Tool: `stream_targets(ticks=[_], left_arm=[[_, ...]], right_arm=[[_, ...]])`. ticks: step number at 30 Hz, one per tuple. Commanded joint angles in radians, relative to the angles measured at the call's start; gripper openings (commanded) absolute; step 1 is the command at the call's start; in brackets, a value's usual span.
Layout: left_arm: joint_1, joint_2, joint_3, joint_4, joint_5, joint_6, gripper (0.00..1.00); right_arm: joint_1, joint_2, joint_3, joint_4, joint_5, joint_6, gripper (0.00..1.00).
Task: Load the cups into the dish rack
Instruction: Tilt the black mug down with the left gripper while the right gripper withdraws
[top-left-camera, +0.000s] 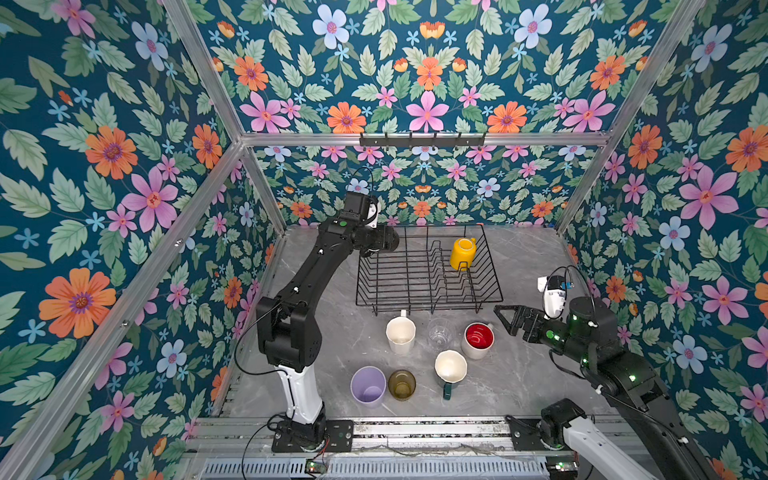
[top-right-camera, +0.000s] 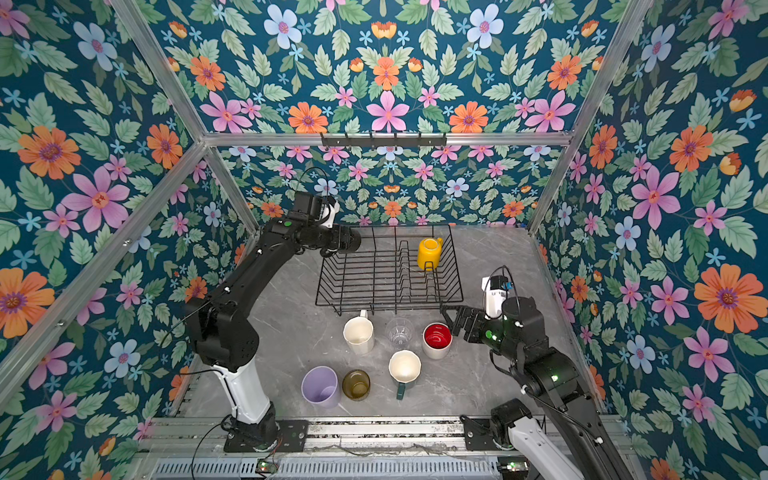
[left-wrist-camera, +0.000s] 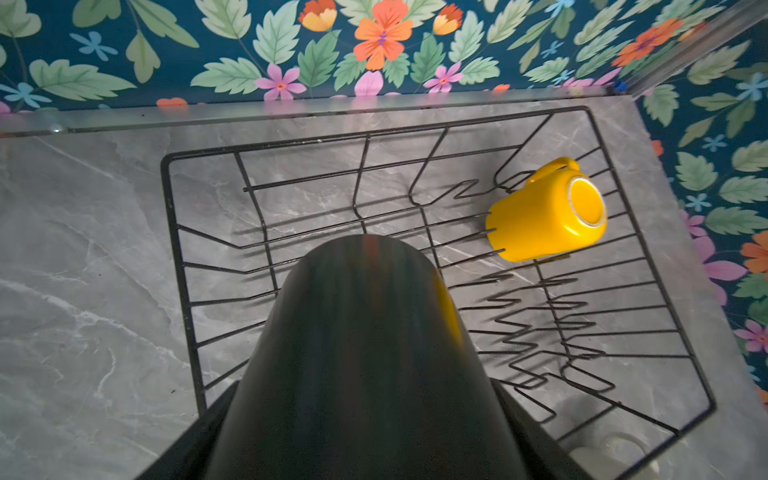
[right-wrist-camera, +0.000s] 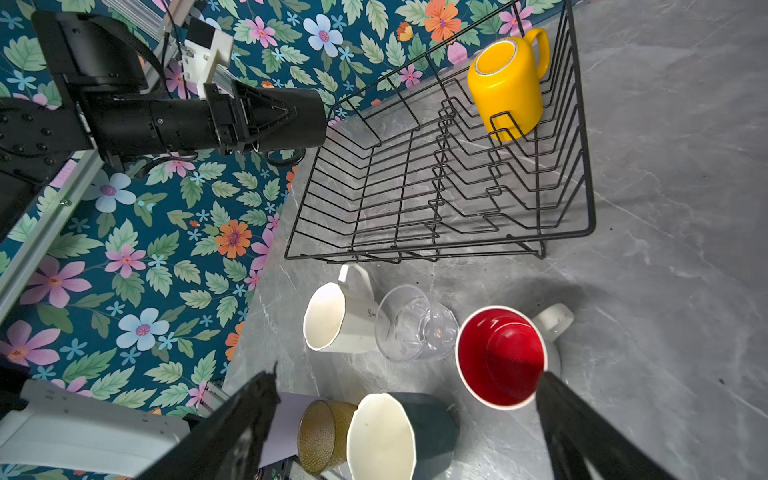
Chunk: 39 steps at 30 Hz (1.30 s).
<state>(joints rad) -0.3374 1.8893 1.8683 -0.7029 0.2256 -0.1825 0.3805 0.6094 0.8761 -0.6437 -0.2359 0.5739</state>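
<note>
Rack (top-left-camera: 428, 302): black wire, standing toward 12 o'clock on the table in both top views.
Yellow mug (top-left-camera: 462, 253): upside down among the prongs, at the rack's 1 o'clock.
Black mug (top-left-camera: 388, 241): on its side at the rack's 10 o'clock corner, clamped in the left gripper (top-left-camera: 374, 242).

Six cups stand mouth-up on the table at the rack's 6 o'clock.
- Row nearer the rack: white mug (top-left-camera: 400, 334), clear glass (top-left-camera: 439, 332), red-lined mug (top-left-camera: 478, 338).
- Row beyond: lilac tumbler (top-left-camera: 368, 386), amber glass (top-left-camera: 402, 384), green mug (top-left-camera: 450, 368).

Right gripper (top-left-camera: 506, 320): jaws spread wide and empty, at 3 o'clock of the red-lined mug, near it but apart.

Surface: table (top-left-camera: 519, 374) in a grey marble pattern.
Room: walls (top-left-camera: 124, 166) papered teal with orange, pink and blue flowers. There is an aluminium frame (top-left-camera: 291, 139), with a black hook rail (top-left-camera: 422, 141) on its back bar.

Writing: dark script (right-wrist-camera: 370, 313) on the white mug, seen in the right wrist view only. It possibly begins "S"; the rest is cut off by the glass.

Views: both wrist views show the left fingers (right-wrist-camera: 268, 111) pressed on the black mug. The tumbler shows whole only in the top views.
</note>
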Motion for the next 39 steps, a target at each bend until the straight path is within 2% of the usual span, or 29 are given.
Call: stream_targets(ticks=[1,9,16,34,39], left_arm=[[0.000,0.052,0.078,-0.058,-0.069,-0.013,0.00],[-0.008,0.170,0.183,-0.082,-0.057,-0.060,0.00],[-0.008,0.242,0.245,-0.087,-0.097,-0.086,0.00],[-0.036,0.381,0.329,-0.078,-0.207,-0.129,0.00],[-0.037,0.408,0.330,-0.076,-0.188,-0.138,0.00]], right_arm=[[0.001,-0.020,0.003,-0.039,0.007,-0.023,0.97],[0.001,-0.049,-0.017,-0.045,-0.016,-0.023,0.96],[0.001,-0.053,-0.044,-0.033,-0.044,-0.017,0.96],[0.000,-0.059,-0.083,-0.039,-0.063,-0.003,0.94],[0.001,-0.059,-0.091,-0.034,-0.068,0.003,0.94]])
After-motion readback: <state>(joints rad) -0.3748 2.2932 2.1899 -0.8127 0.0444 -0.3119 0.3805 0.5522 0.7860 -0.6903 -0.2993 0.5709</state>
